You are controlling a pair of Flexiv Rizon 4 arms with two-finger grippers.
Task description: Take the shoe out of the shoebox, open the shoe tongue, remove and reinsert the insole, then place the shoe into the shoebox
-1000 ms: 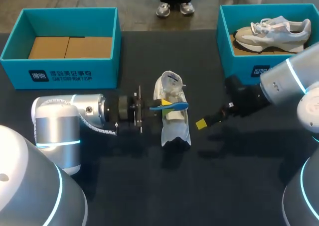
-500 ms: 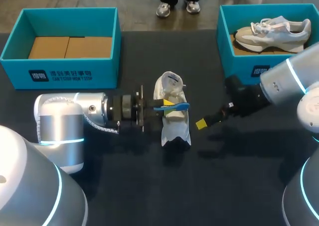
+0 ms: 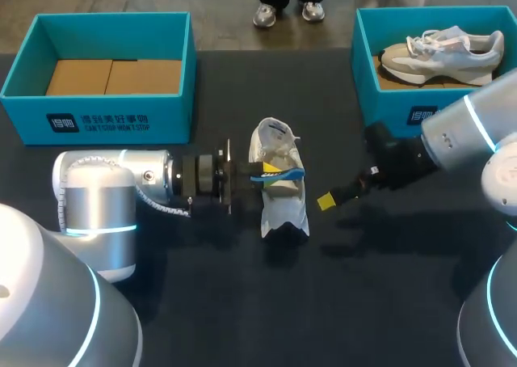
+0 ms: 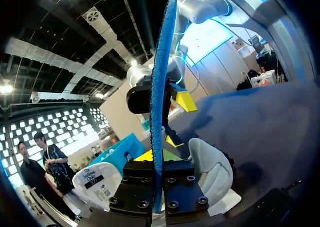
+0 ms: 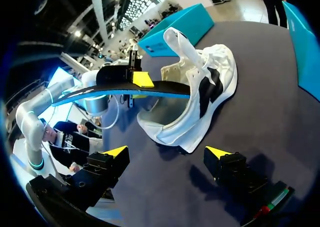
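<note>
- A teal box [image 3: 97,108] stands at the far left of the dark table [image 3: 242,302], with only brown cardboard showing on its floor.
- The left arm [image 3: 121,189] comes in low from the left and lies level over the table, pointing toward the middle.
- The left gripper [image 3: 260,171] has its fingers closed tight on a blue insole [image 3: 283,173]. In the left wrist view the insole [image 4: 160,87] stands edge-on, pinched between the two finger blocks of that gripper [image 4: 159,159].
- The insole reaches out from the fingers across the opening of a white shoe [image 3: 281,193]. From these views I cannot tell if it touches the shoe.
- The shoe rests on the table about midway between the two boxes, outside both. In the right wrist view the shoe [image 5: 200,102] has its tongue standing up and its opening gaping wide, with the insole [image 5: 150,90] and the left gripper's yellow tip [image 5: 142,79] beside that opening.
- The right gripper [image 3: 327,200] sits just to the right of the shoe, near the table. Its fingers are spread wide apart around nothing, and the shoe lies ahead of this gripper [image 5: 166,154], apart from both tips.
- The right arm [image 3: 452,141] comes in from the right edge.
- A second teal box [image 3: 388,100] at the far right holds a grey and white sneaker [image 3: 444,52].
</note>
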